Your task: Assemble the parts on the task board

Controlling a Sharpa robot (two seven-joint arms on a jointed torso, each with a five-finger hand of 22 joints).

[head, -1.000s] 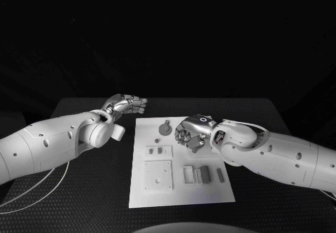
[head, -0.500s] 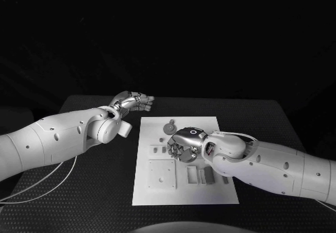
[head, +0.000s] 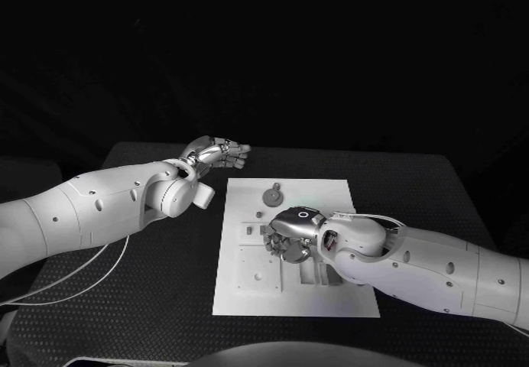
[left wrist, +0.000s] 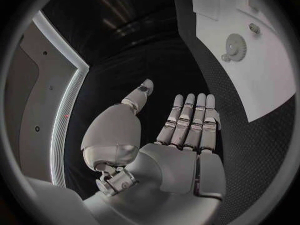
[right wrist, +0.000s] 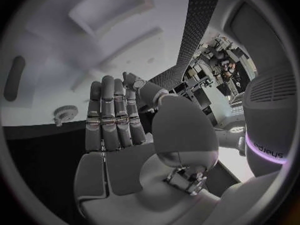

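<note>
The left hand (head: 219, 154) is being held empty, fingers extended, beyond the far-left corner of the task board (head: 336, 298). The right hand (head: 289, 238) is pinching a small part over the board's middle, fingers curled, with a gear-shaped part (head: 271, 196) lying just beyond it.

Legible markings: one word, "sharpa", upside down, on the robot's white casing in the right wrist view.

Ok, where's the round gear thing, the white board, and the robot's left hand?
gear (head: 271, 196), head view, its round face.
task board (head: 331, 302), head view, bare near edge.
left hand (left wrist: 187, 122), left wrist view, its straight fingers.
</note>
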